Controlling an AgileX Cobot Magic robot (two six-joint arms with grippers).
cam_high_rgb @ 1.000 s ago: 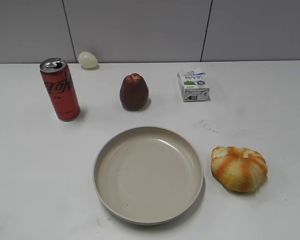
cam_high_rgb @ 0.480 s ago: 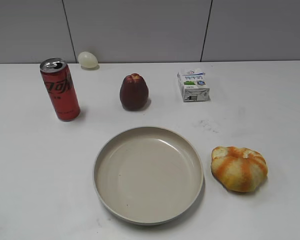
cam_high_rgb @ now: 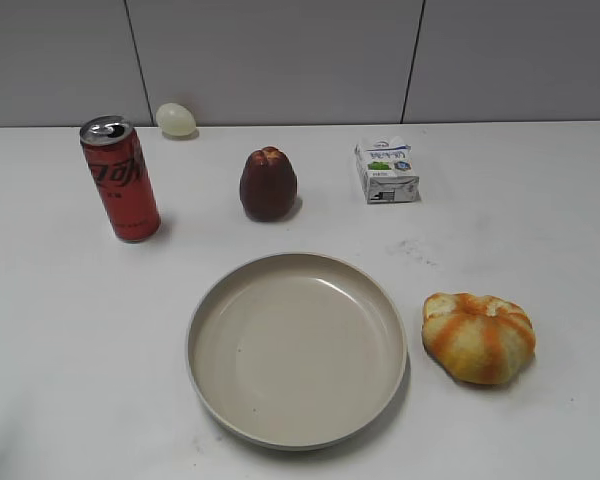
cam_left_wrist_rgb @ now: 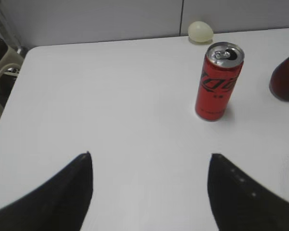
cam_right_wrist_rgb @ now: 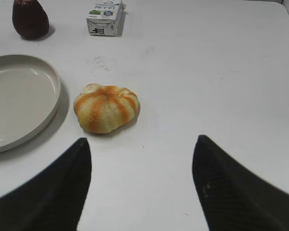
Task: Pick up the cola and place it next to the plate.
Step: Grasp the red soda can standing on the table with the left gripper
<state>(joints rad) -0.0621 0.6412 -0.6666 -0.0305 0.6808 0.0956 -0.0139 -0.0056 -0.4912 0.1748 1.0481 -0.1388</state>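
Observation:
The cola (cam_high_rgb: 121, 181) is a tall slim red can with a silver top, upright at the back left of the white table. It also shows in the left wrist view (cam_left_wrist_rgb: 218, 81), ahead and to the right of my open, empty left gripper (cam_left_wrist_rgb: 151, 155). The plate (cam_high_rgb: 209, 306) is a large round beige dish in the front middle, empty; its right part shows in the right wrist view (cam_right_wrist_rgb: 54, 87). My right gripper (cam_right_wrist_rgb: 142, 139) is open and empty over bare table, right of the plate. Neither gripper shows in the exterior view.
A dark red fruit (cam_high_rgb: 268, 184) stands right of the cola. A pale egg (cam_high_rgb: 176, 119) lies by the back wall. A small white-and-blue carton (cam_high_rgb: 386, 170) sits at the back right. An orange-striped bun (cam_high_rgb: 479, 336) lies right of the plate.

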